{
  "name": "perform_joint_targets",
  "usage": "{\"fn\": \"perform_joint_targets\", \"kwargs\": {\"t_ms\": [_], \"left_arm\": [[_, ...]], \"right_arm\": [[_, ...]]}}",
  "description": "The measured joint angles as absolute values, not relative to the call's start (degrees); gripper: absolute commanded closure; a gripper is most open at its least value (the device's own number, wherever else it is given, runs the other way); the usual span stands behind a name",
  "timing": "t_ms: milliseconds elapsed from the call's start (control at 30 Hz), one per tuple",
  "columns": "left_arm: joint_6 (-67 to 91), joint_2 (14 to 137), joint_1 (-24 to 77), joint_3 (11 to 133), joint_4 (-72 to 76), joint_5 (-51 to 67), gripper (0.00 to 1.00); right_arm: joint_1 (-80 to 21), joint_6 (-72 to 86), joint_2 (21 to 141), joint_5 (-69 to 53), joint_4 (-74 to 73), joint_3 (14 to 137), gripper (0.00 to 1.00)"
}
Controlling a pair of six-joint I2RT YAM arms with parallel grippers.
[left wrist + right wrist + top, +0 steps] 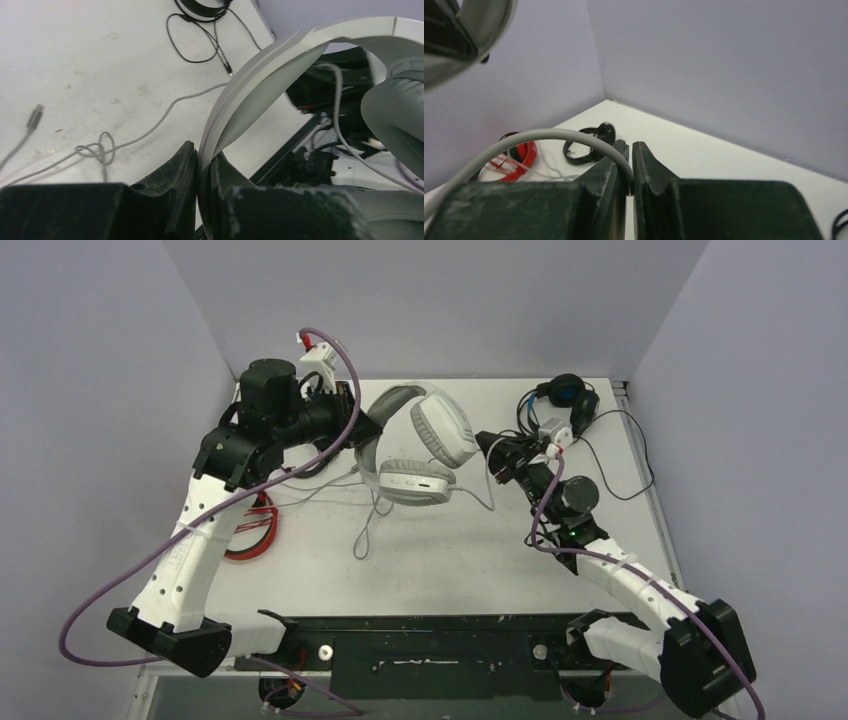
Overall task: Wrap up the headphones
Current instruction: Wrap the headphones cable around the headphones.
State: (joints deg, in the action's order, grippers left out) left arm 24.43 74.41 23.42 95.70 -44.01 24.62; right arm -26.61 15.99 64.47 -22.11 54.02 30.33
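Evidently to ready the winding, the large white-grey over-ear headset [443, 430] is held above the far middle of the white table [450, 560], headband [260, 65] clamped in the left gripper [202, 162], its thin grey cable [544, 134] pinched by the right gripper [630, 167].

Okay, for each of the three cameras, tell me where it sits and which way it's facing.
Top external: above and behind the arms, looking down on the table; both arms and their bases show.
Left wrist: on the left arm, facing across the table toward a black headset; the left hand clamps the white-grey headset by its band.
Right wrist: on the right arm, facing the back-left wall corner; the right hand pinches a grey cable.
Shared: top and left wrist both show the white-grey headset.
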Motion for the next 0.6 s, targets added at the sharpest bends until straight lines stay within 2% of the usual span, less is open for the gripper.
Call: {"fn": "perform_joint_targets", "kwargs": {"t_ms": [133,300,467,600], "left_arm": [[17.5,72.1,23.5,93.7,-45.3,16.1,1.00],[8.4,70.1,24.9,88.8,-45.3,2.2,1.00],[2.4,70.3,33.4,83.8,-45.2,-14.5,1.00],[1.2,71.5,35.4,82.6,-45.1,-23.3,1.00]], "right_arm": [[-26.6,11.3,57.1,-15.2,41.4,35.5,1.00],[-27.7,5.0,55.4,-9.8,24.7,45.9,1.00],[-36.2,-3.8,58.0,-6.2,13.0,57.0,1.00],[-42.3,-11.1,60.2,-8.9,5.5,62.6,1.00]]}}
